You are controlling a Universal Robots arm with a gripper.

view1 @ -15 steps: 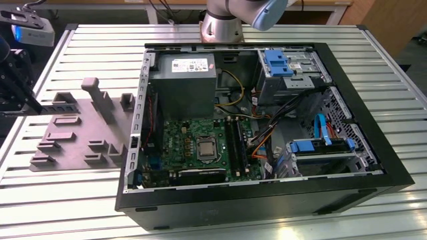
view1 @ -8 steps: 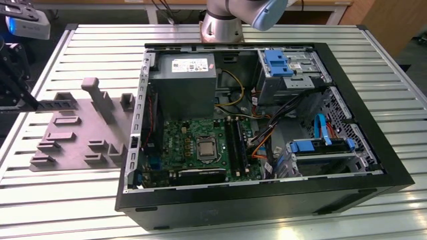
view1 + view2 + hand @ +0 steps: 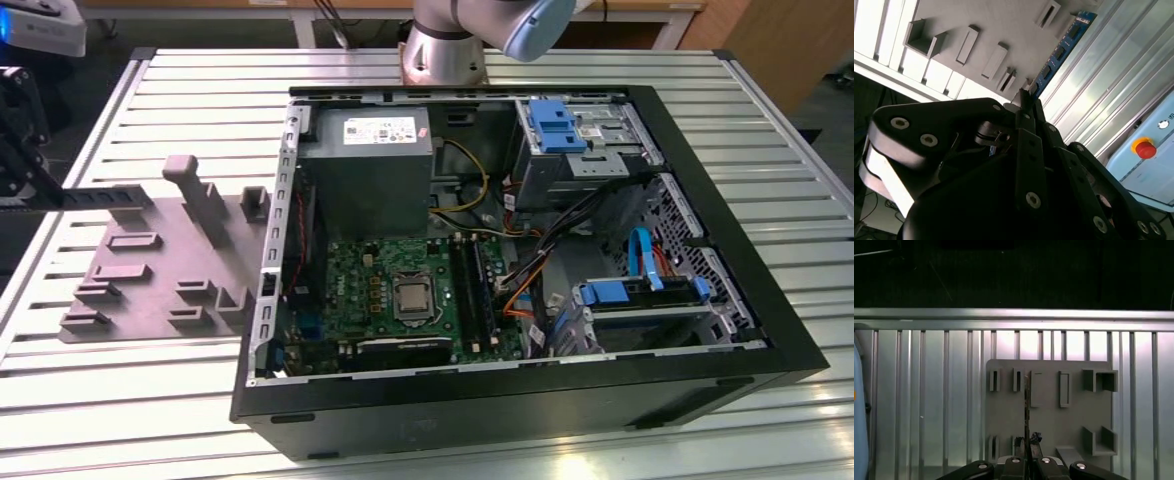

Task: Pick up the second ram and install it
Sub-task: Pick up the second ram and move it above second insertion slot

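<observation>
My gripper (image 3: 1026, 100) is shut on the second ram (image 3: 1061, 50), a thin blue-black stick with a row of chips that juts out past the fingertips. The first wrist view shows the second ram (image 3: 1026, 405) edge-on as a thin dark line rising from the gripper (image 3: 1028, 449) over the grey holder plate (image 3: 1049, 420). At the exterior view's far left, the gripper (image 3: 20, 185) holds the second ram (image 3: 94, 196) level, above the back corner of the holder plate (image 3: 147, 270). The green motherboard (image 3: 387, 290) with its long black sockets (image 3: 474, 285) lies in the open computer case (image 3: 747, 350).
The holder plate has upright posts (image 3: 200, 205) and low slots. A grey power supply (image 3: 363, 160) and blue drive brackets (image 3: 554, 125) fill the back of the case, with loose cables (image 3: 534, 260) beside the sockets. The arm's base (image 3: 441, 55) stands behind the case on the ribbed metal table (image 3: 200, 100). A red button (image 3: 1144, 148) sits nearby.
</observation>
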